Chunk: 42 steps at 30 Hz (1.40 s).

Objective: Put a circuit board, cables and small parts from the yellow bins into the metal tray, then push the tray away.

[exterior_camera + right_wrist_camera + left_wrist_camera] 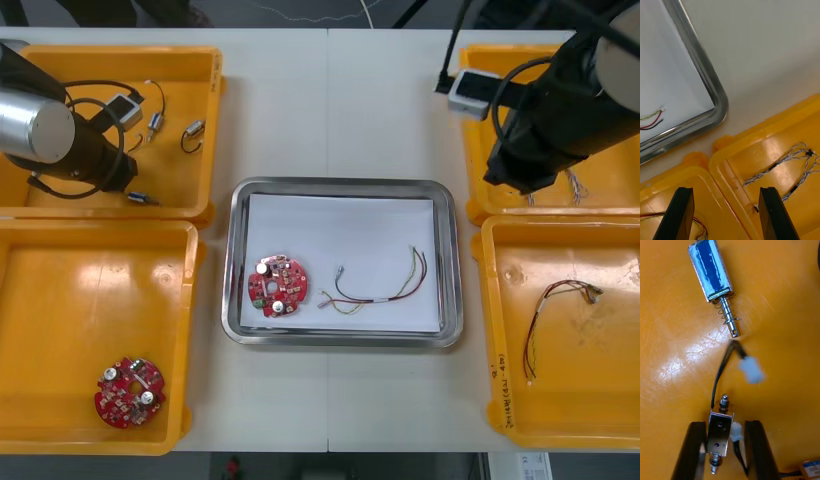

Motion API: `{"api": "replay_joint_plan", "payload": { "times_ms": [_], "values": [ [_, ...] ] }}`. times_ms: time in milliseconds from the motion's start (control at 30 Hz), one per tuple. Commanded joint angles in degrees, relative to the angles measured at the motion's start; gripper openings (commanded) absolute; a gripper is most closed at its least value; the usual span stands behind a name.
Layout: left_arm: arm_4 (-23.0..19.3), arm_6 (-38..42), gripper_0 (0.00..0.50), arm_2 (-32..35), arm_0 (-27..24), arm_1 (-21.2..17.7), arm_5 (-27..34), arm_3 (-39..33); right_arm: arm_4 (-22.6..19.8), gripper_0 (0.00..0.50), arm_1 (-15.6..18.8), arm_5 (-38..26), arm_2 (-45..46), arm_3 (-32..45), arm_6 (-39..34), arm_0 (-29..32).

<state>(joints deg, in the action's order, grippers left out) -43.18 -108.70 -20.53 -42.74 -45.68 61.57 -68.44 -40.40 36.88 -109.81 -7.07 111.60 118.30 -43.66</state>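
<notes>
Left arm: over the far left yellow bin. Left gripper is closing around a small metal part, with a white connector beside it, low over the bin floor.
Right arm: over the far right yellow bin. Right gripper has its fingers spread, nothing between them, above the seam where the two right bins meet.
Table: light.
Near left yellow bin: holds one spare circuit board.
Near right yellow bin: holds one loose cable.
Metal tray: central, white inside. It holds a circuit board and, just beside it, a red and yellow cable.
Twisted blue and white cable: in the far right bin.
Blue-bodied metal part: lies ahead of the left gripper.
</notes>
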Motion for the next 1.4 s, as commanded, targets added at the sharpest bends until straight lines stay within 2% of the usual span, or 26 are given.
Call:
{"api": "replay_joint_plan", "payload": {
  "times_ms": [33, 233, 400, 633, 867, 1400],
  "values": [
    [0.55, -7.05, 0.000, -0.57, 0.90, -0.81, -0.66, 0.06, 2.96, 0.500, 1.70, -0.19, 7.51, -2.88, -1.76, 0.06],
    [0.55, -7.23, 0.001, -0.57, 0.90, -0.81, -0.75, 0.06, 7.35, 0.500, 1.79, -0.19, 11.81, -6.66, -1.58, -0.20],
    [0.29, -7.32, 0.000, -0.57, 0.90, -0.90, -0.66, -0.03, 9.02, 0.500, 1.79, -0.19, 14.19, -10.35, -1.23, -1.43],
    [-1.12, -6.88, 0.000, 1.02, 0.64, -0.81, -0.40, -1.79, 11.04, 0.500, 1.79, -0.19, 16.74, -20.72, -0.97, -6.09],
    [-1.03, -6.44, 0.000, 4.36, -0.68, -1.43, 6.98, -5.22, 12.45, 0.500, 1.79, -0.19, 16.82, -30.74, -0.26, -10.31],
    [-1.38, -4.24, 0.000, 10.86, -1.82, -2.39, 19.81, -14.18, 13.15, 0.500, 1.70, 15.85, 16.82, -52.45, 2.90, -16.64]
  ]
}}
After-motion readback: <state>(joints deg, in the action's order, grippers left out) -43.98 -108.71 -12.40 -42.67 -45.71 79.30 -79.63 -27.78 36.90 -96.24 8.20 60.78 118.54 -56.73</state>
